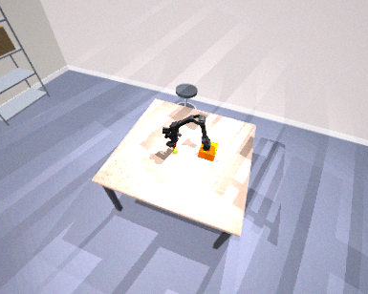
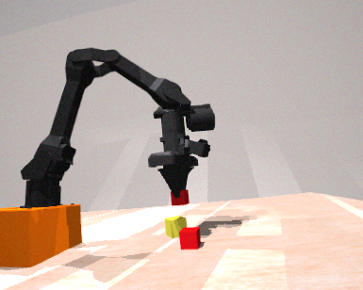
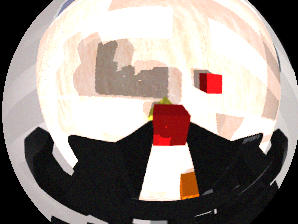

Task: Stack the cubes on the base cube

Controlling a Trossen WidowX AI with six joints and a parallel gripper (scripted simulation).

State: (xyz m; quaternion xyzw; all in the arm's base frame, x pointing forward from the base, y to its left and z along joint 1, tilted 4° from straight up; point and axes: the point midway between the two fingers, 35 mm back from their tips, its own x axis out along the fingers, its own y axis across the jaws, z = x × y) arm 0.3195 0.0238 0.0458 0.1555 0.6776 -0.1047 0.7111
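My gripper (image 2: 178,192) (image 3: 169,124) is shut on a red cube (image 2: 179,199) (image 3: 170,123) and holds it in the air, pointing down. A yellow cube (image 2: 174,226) (image 1: 176,151) stands on the table below it. In the wrist view only a sliver of the yellow cube (image 3: 156,112) shows behind the held cube. A second red cube (image 2: 189,237) (image 3: 210,82) lies on the table close beside the yellow one, apart from the gripper.
The arm stands on an orange block (image 2: 32,233) (image 1: 207,153) near the middle of the wooden table (image 1: 145,191). A round stool (image 1: 186,90) stands beyond the table's far edge. A metal shelf (image 1: 16,81) is at the far left of the room.
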